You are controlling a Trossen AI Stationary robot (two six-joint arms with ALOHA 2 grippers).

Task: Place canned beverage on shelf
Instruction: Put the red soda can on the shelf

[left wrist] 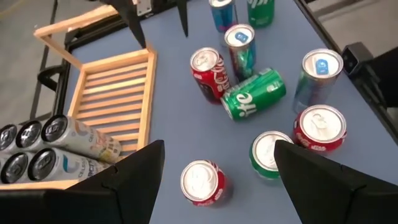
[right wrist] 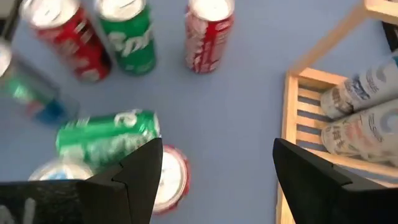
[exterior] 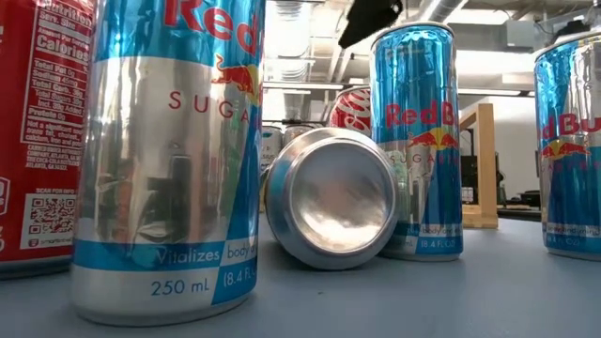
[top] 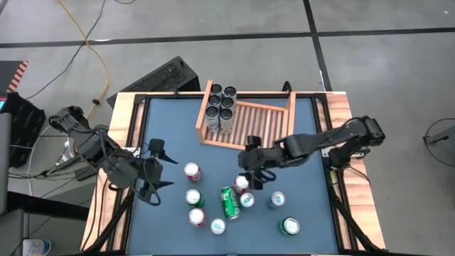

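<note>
Above the tabletop [top: 298, 142], in the high view, the right gripper [top: 254, 174] hangs with its fingers spread, holding nothing, just above a red can [top: 242, 184] that stands upright. Just beyond this gripper lies the shelf [top: 274, 117], a slatted wooden tray with six grey cans [top: 220, 108] packed into its far left corner, so most of its floor is free. A green can [top: 229, 203] lies on its side just beside the red one, on the side away from the shelf, and more loose cans stand around it. The left gripper [top: 158, 171] waits well apart on the other side of the loose cans, also open and empty.

In the low view, level with the tabletop, tall blue and silver cans [exterior: 169, 150] fill the picture, and the base of the tipped can [exterior: 331, 199] faces the camera. A dark shape at the top may be a gripper finger, but it is too cut off to tell.

In the left wrist view, that gripper's two dark fingers [left wrist: 134, 168] stand wide apart, with a red can [left wrist: 203, 182] and a green can [left wrist: 268, 152] upright just ahead of them and the shelf beyond to one side.

In the right wrist view, the open fingers [right wrist: 143, 165] frame a red can top [right wrist: 168, 177] directly below, beside the tipped green can. This looks like lining up for a grasp before carrying the can to the shelf.
</note>
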